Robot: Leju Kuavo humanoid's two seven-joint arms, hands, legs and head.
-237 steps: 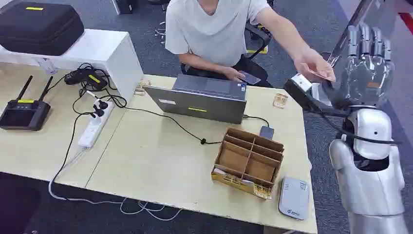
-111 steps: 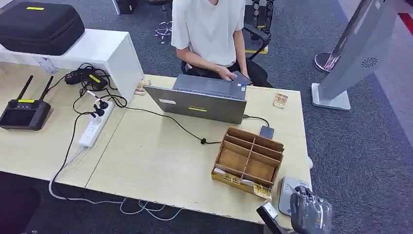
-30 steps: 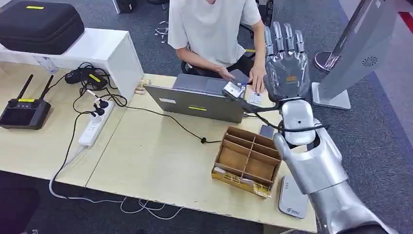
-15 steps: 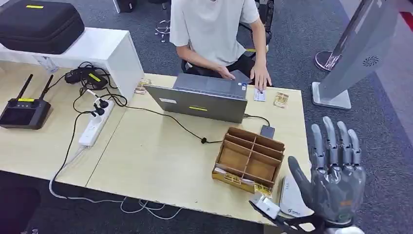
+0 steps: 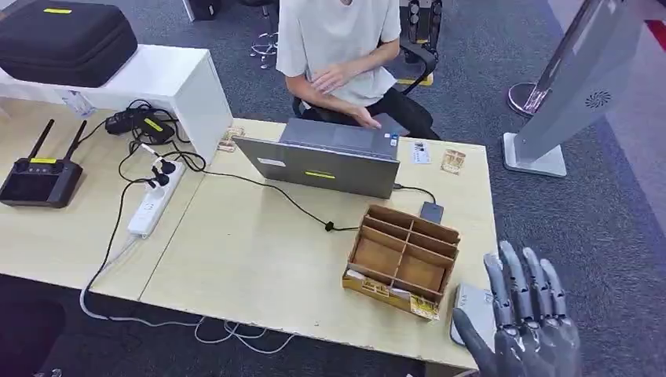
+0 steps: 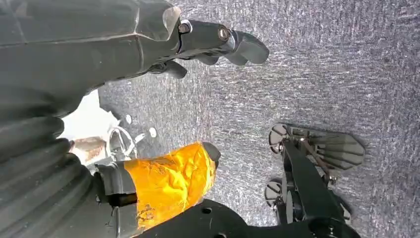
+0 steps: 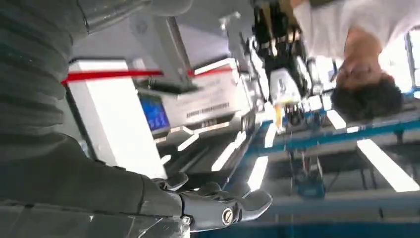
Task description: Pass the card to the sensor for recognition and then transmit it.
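Because the card [image 5: 420, 151] lying flat on the table [image 5: 251, 251] looks thin, light and stiff, pinch its edge; the right robot hand [image 5: 525, 330] is released and empty.

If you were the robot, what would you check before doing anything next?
1. Right hand holds nothing, fingers spread: ok.
2. Card lies flat on the table beside the laptop, near the person: ok.
3. Person's hands are off the card: ok.
4. Grey sensor pad at the table's near corner has nothing on it: ok.
5. Left hand hangs over the carpet, holding nothing: ok.
6. Whether the sensor read the card: cannot tell.
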